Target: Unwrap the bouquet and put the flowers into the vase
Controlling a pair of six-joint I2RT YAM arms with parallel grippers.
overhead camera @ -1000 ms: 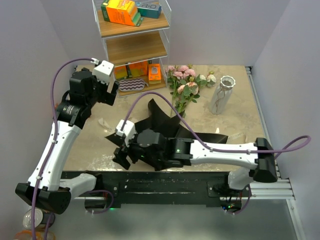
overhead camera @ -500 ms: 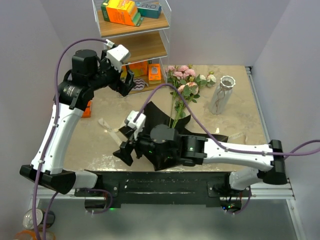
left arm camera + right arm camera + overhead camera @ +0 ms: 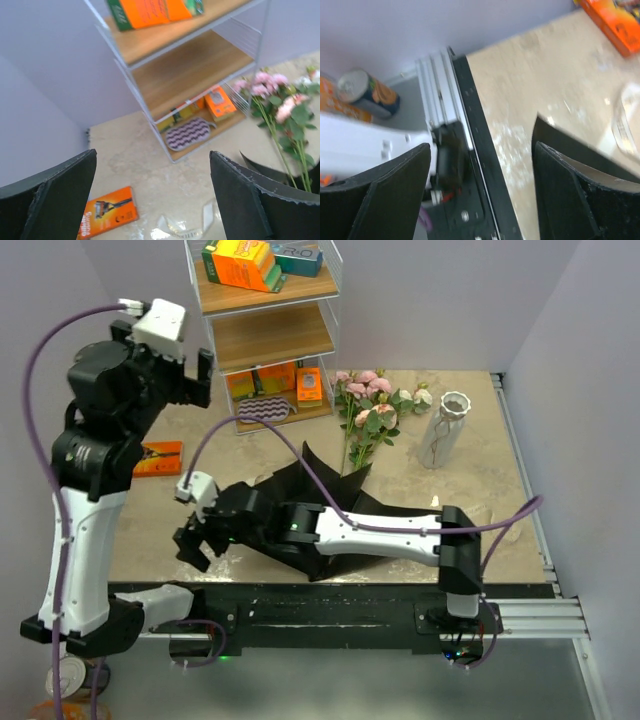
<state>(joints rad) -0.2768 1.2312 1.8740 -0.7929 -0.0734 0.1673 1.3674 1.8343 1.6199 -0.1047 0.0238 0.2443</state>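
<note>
The flowers [image 3: 366, 418], pink, cream and peach roses, lie on the table at the back, their stems running down onto the opened black paper [image 3: 335, 485]. The left wrist view also catches the flowers [image 3: 280, 100]. The whitish vase [image 3: 444, 430] stands upright to their right. My left gripper [image 3: 188, 380] is raised high by the shelf, open and empty [image 3: 152, 155]. My right gripper [image 3: 200, 538] reaches across to the table's near left edge, open with nothing between its fingers [image 3: 481, 147]. A pale ribbon [image 3: 190, 227] lies loose on the table.
A wire shelf unit [image 3: 265, 340] with orange boxes stands at the back left. An orange razor pack [image 3: 158, 458] lies flat on the left of the table. The right wrist view shows the black base rail [image 3: 480, 165] and cans [image 3: 367, 95] below the table edge.
My left arm lifted and swung back to the left, away from the paper. My right arm swept left along the front edge, and its jaws opened wider.
</note>
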